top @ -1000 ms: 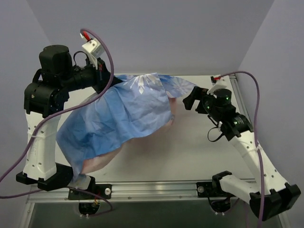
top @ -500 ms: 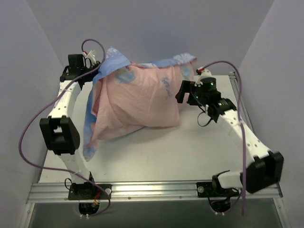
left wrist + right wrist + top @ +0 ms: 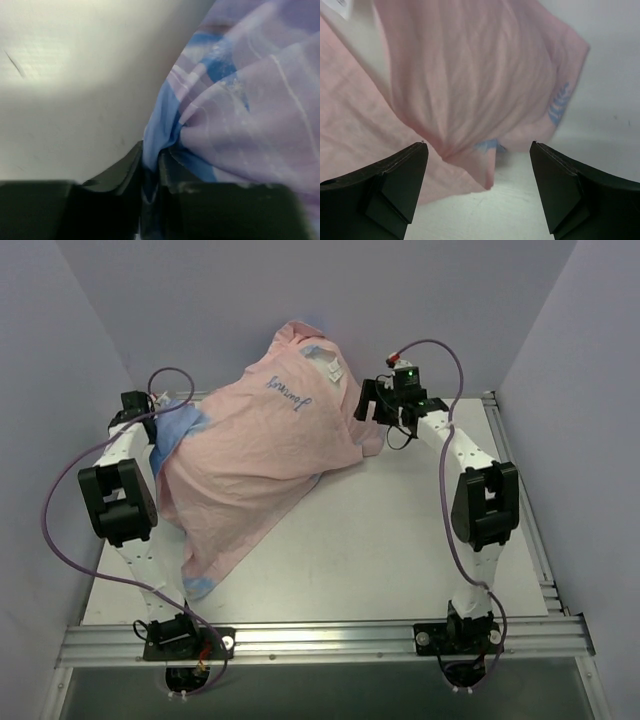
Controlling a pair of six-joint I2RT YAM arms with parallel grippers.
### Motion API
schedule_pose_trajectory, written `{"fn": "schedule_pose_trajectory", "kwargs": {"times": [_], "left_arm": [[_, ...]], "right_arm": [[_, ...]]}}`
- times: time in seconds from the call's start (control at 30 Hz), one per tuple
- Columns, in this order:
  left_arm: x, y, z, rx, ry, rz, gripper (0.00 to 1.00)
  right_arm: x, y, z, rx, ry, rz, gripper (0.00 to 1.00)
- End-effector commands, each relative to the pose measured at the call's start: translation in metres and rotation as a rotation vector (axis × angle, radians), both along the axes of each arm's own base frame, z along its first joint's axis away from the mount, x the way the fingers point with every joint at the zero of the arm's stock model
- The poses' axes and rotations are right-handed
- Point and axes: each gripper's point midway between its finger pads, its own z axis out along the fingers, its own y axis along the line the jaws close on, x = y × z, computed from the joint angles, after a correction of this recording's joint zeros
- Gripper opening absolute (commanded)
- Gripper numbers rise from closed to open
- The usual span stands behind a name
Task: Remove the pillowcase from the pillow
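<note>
1. Table (image 3: 400,550): white, matte top.
2. Rail (image 3: 320,638): aluminium, along near table edge.
3. Back wall (image 3: 420,300): plain, pale grey-lilac.
4. Side walls (image 3: 45,360): same colour, left and right.
5. Light: soft, even.

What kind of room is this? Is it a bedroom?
Probably not; it looks like a robot test bench. The left arm and right arm are bolted to a metal rail, and plain walls box in the white table.

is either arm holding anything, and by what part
The left tool pinches the pillowcase by a bunched blue fold of its fabric. The right tool is open, holding nothing.
</note>
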Motion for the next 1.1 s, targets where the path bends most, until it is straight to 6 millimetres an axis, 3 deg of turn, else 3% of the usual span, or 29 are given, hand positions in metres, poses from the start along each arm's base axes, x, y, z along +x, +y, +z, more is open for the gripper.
{"fn": "schedule_pose_trajectory", "kwargs": {"times": [0.0,0.03,0.07,0.1,0.13,0.17,0.2,0.23,0.27,0.3,0.33,0.4,0.43,0.5,0.57,0.6,0.63,0.67,0.7,0.73,0.77,0.8,0.87,0.9,0.93,0.97,1.0,1.03,1.07], "left_arm": [[0.031,0.017,0.043,0.143,-0.225,-0.089,0.26],[0.039,0.023,0.062,0.139,-0.284,-0.086,0.38],[0.044,0.027,0.071,0.141,-0.315,-0.083,0.48],[0.046,0.03,0.08,0.148,-0.338,-0.083,0.63],[0.047,0.037,0.087,0.171,-0.351,-0.075,0.66],[0.053,0.042,0.105,0.195,-0.394,-0.074,0.73],[0.049,0.044,0.111,0.204,-0.382,-0.074,0.78],[0.048,0.05,0.121,0.233,-0.398,-0.074,0.81],[0.05,0.058,0.142,0.26,-0.44,-0.065,0.96],[0.044,0.062,0.149,0.271,-0.434,-0.059,0.97],[0.04,0.066,0.167,0.299,-0.466,-0.056,0.99],[0.033,0.078,0.191,0.379,-0.508,-0.044,0.94],[0.026,0.08,0.208,0.431,-0.544,-0.049,0.94],[0.016,0.088,0.226,0.506,-0.545,-0.016,0.94],[0.009,0.09,0.248,0.581,-0.565,0.011,0.94],[0.001,0.086,0.261,0.599,-0.58,0.007,0.94],[-0.002,0.079,0.265,0.602,-0.586,-0.009,0.94],[-0.009,0.069,0.264,0.595,-0.575,-0.037,0.94],[-0.016,0.045,0.264,0.601,-0.587,-0.108,0.94],[-0.023,0.03,0.259,0.606,-0.583,-0.16,0.94],[-0.031,0.014,0.249,0.609,-0.56,-0.217,0.94],[-0.043,-0.019,0.234,0.613,-0.549,-0.32,0.94],[-0.058,-0.05,0.212,0.604,-0.525,-0.416,0.94],[-0.072,-0.088,0.207,0.603,-0.547,-0.509,0.94],[-0.083,-0.103,0.171,0.595,-0.48,-0.574,0.94],[-0.086,-0.116,0.161,0.607,-0.489,-0.609,0.94],[-0.09,-0.124,0.147,0.644,-0.473,-0.631,0.94],[-0.104,-0.147,0.119,0.645,-0.435,-0.709,0.94],[-0.102,-0.158,0.112,0.658,-0.451,-0.729,0.94]], "right_arm": [[0.033,0.021,0.045,0.102,-0.124,0.062,0.87],[0.042,0.028,0.023,0.117,-0.093,0.075,0.87],[0.049,0.035,0.019,0.14,-0.087,0.088,0.88],[0.062,0.042,0.033,0.164,-0.119,0.088,0.88],[0.07,0.047,0.003,0.2,-0.051,0.055,0.88],[0.074,0.055,0.0,0.236,-0.04,0.071,0.86],[0.078,0.062,-0.002,0.259,-0.041,0.076,0.83],[0.079,0.065,-0.015,0.269,-0.015,0.066,0.74],[0.078,0.069,-0.019,0.269,-0.01,0.07,0.66],[0.074,0.071,-0.024,0.261,-0.002,0.067,0.58],[0.064,0.079,-0.028,0.249,-0.004,0.091,0.39],[0.049,0.082,-0.032,0.216,0.008,0.112,0.19],[0.031,0.084,-0.036,0.187,0.028,0.116,0.0],[0.013,0.087,-0.035,0.177,0.028,0.13,0.0],[-0.017,0.096,-0.036,0.194,0.053,0.158,0.0],[-0.028,0.1,-0.024,0.199,0.035,0.171,0.0],[-0.052,0.109,-0.04,0.18,0.079,0.195,0.0],[-0.064,0.113,-0.043,0.171,0.089,0.207,0.0],[-0.077,0.118,-0.03,0.177,0.07,0.225,0.0],[-0.105,0.127,-0.048,0.16,0.118,0.257,0.0],[-0.119,0.131,-0.05,0.161,0.133,0.273,0.0],[-0.132,0.135,-0.038,0.173,0.115,0.289,0.0],[-0.169,0.143,-0.052,0.178,0.171,0.32,0.0],[-0.178,0.144,-0.036,0.2,0.147,0.325,0.0],[-0.187,0.144,-0.035,0.21,0.153,0.326,0.0],[-0.2,0.14,-0.043,0.209,0.176,0.321,0.01],[-0.205,0.138,-0.027,0.236,0.158,0.31,0.1],[-0.209,0.134,-0.026,0.236,0.159,0.3,0.22],[-0.21,0.128,-0.023,0.224,0.151,0.279,0.35]]}}
